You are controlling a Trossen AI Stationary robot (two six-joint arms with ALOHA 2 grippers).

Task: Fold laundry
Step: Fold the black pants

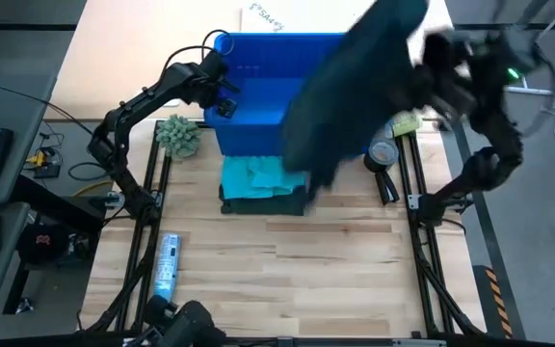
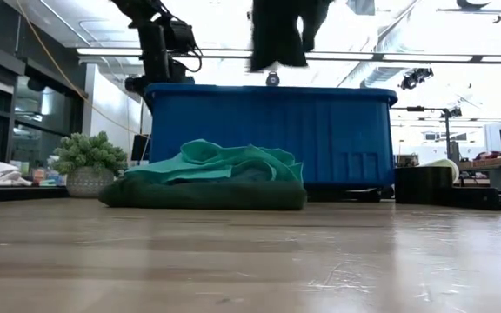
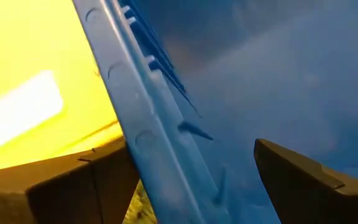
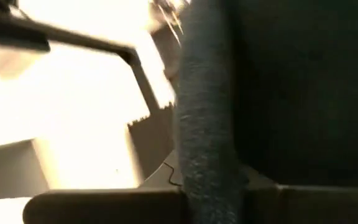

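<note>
A turquoise piece [image 1: 256, 175] lies bunched on a folded dark green garment [image 2: 203, 193], which lies flat on the table in front of the blue bin [image 1: 258, 106]. My right gripper [image 1: 430, 60] is raised high at the far right, shut on a dark garment [image 1: 350, 92] that hangs over the bin; its lower end [image 2: 278, 39] shows at the top of the low view. My left gripper [image 1: 222, 94] is open at the bin's left wall, with one finger [image 3: 73, 186] outside the rim [image 3: 148, 124] and the other [image 3: 309, 180] inside. Whether they touch the rim, I cannot tell. My right gripper pinches a rolled fold or edge of the dark garment [image 4: 207, 162] between its two fingers; how many layers, I cannot tell. The garment is lifted clear of the table and the bin and hangs slack below and beside the gripper.
A small potted plant [image 1: 178, 135] stands left of the bin. A blue-white flat object [image 1: 167, 262] lies near the front left. A tape roll [image 1: 383, 154], a black tool [image 1: 387, 186] and a yellow-green item [image 1: 406, 123] lie right of the bin.
</note>
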